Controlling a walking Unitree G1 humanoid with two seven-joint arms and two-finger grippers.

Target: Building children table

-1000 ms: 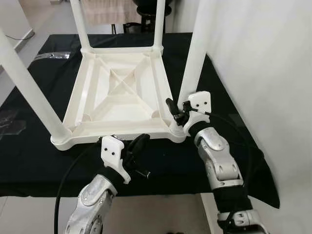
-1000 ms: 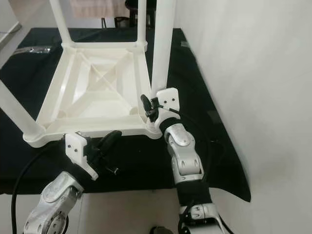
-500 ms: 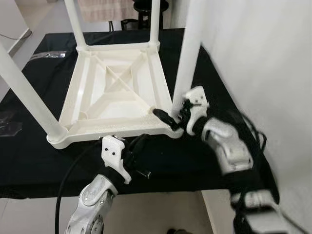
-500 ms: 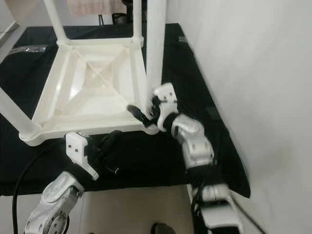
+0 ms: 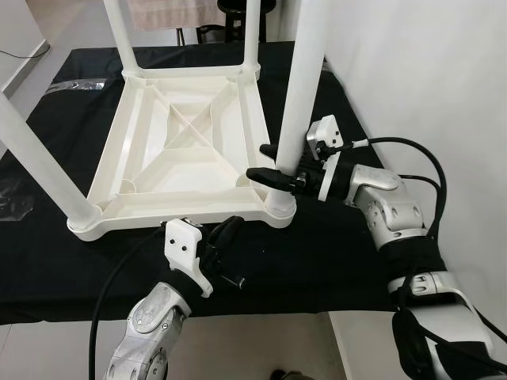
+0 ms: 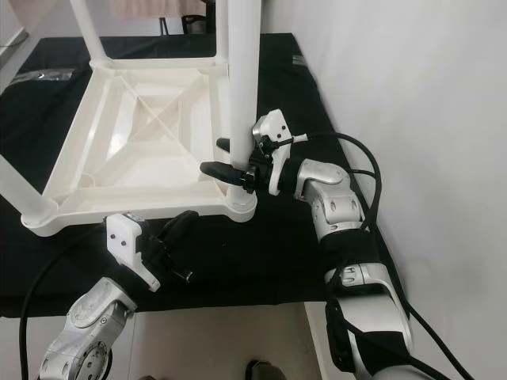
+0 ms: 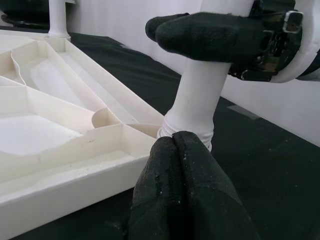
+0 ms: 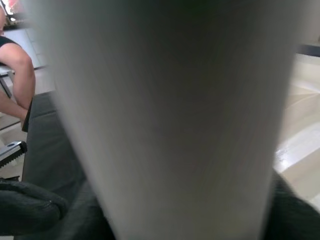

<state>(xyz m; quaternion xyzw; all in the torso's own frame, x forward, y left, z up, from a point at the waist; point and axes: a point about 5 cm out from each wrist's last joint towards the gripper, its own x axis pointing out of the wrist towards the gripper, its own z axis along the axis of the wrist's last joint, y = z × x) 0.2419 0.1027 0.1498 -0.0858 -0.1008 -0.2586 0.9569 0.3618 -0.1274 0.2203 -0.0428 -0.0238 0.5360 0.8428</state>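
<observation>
A white plastic children's table (image 5: 182,150) lies upside down on a black cloth (image 5: 333,245), its legs pointing up. My right gripper (image 5: 257,161) reaches in from the right and is open around the near right leg (image 5: 297,95) just above its socket (image 5: 279,207). One finger (image 5: 269,176) lies in front of the leg and one behind. In the right wrist view the leg (image 8: 170,115) is blurred and very close. My left gripper (image 5: 231,227) is shut on nothing, low at the table's near rim, its fingertips (image 7: 172,145) almost at that socket.
A white wall (image 5: 428,79) runs close along the right. The cloth's near edge (image 5: 301,305) drops to the floor just before me. A dark stool (image 5: 238,8) stands beyond the far edge. A person's bare leg shows off to the side.
My right arm has swung from beside the leg's base to a sideways reach, and its open fingers now straddle the leg. The left gripper has stayed put. The camera has shifted slightly.
</observation>
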